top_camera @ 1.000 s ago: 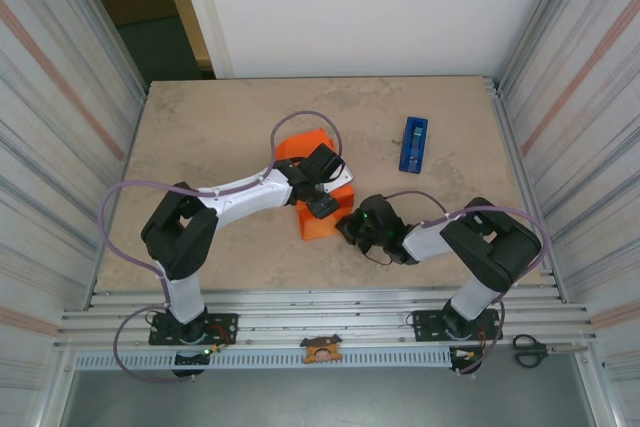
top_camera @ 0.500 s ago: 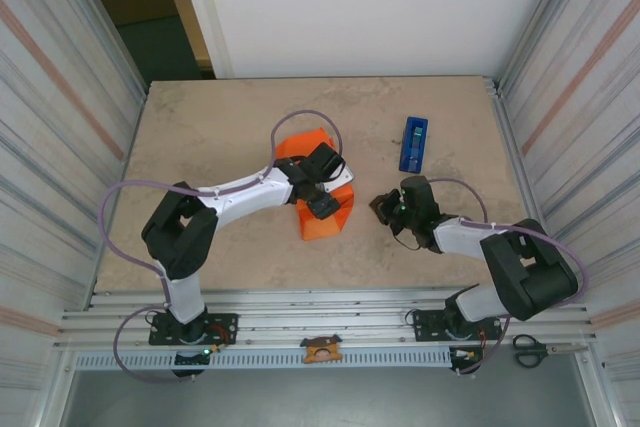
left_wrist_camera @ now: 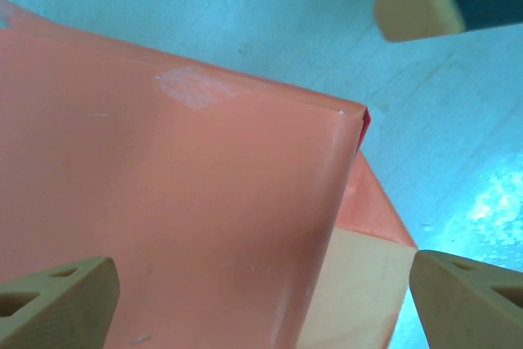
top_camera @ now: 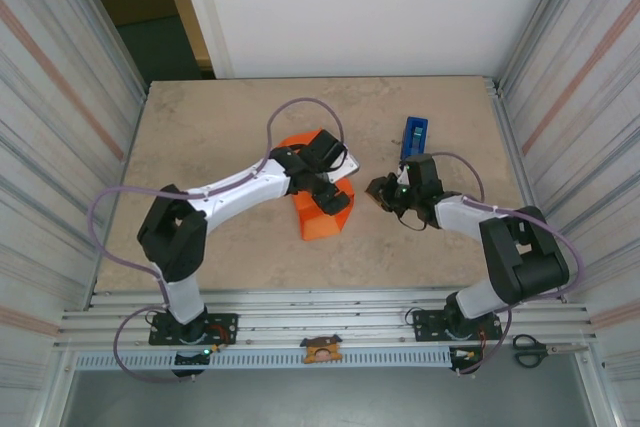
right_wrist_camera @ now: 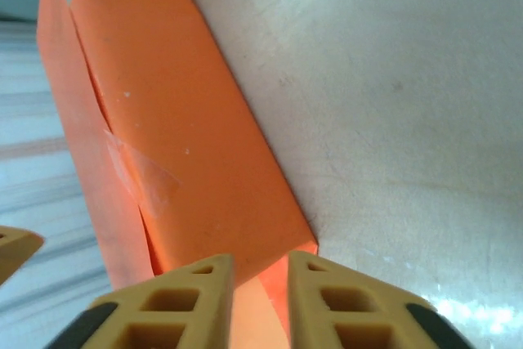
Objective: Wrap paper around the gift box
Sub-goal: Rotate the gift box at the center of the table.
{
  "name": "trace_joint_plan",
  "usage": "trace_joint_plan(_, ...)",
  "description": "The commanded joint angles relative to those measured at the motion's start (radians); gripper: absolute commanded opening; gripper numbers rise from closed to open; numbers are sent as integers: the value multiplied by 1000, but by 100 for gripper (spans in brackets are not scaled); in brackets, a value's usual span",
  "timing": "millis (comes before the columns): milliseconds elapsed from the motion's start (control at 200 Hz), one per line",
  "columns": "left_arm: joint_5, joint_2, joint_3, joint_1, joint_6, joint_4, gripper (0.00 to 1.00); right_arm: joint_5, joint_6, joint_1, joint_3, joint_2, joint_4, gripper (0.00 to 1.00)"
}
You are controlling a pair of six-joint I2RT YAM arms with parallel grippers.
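The paper [top_camera: 322, 219] is folded round a block shape in the middle of the table, and the gift box is hidden inside it. In the left wrist view the paper [left_wrist_camera: 163, 202] has a clear tape patch [left_wrist_camera: 192, 87] on it. My left gripper [top_camera: 328, 199] hangs over the parcel, and in its own view the left gripper [left_wrist_camera: 261, 300] is open wide with a tip either side of the paper. My right gripper [top_camera: 380, 192] is just right of the parcel, apart from it. Its own view shows the right gripper [right_wrist_camera: 260, 300] open by a narrow gap, empty, facing the taped paper [right_wrist_camera: 180, 136].
A blue tape dispenser [top_camera: 414, 142] lies behind the right gripper. Scissors [top_camera: 530, 350] rest on the front rail at the right, off the table. Ribbed metal walls close in both sides. Bare tabletop [top_camera: 210, 147] spreads left of and behind the parcel.
My right gripper has drawn away from the parcel's near right corner to its right side and opened a little. My left gripper has opened wider and shifted slightly toward the back.
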Motion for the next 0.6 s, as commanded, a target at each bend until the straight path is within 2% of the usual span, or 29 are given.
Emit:
trace_joint_plan(0, 73, -145, -69, 77, -159, 43, 94, -105, -113, -11, 96, 56, -53, 40)
trace_joint_plan(75, 176, -226, -177, 181, -309, 123, 96, -138, -152, -13, 162, 102, -83, 52)
trace_joint_plan(150, 311, -282, -287, 304, -468, 212, 97, -179, -178, -11, 225, 157, -97, 59)
trace_joint_plan(225, 440, -293, -366, 407, -594, 295, 97, -240, -198, -11, 292, 228, -109, 62)
trace_joint_plan(286, 538, -272, -395, 470, -660, 341, 97, -293, -202, -8, 337, 281, -107, 70)
trace_joint_plan(376, 606, -216, -398, 505, -698, 369, 97, -315, -201, -2, 378, 330, -102, 74)
trace_joint_plan(596, 691, -62, -324, 507, -707, 391, 97, -370, -186, 12, 398, 373, -89, 74)
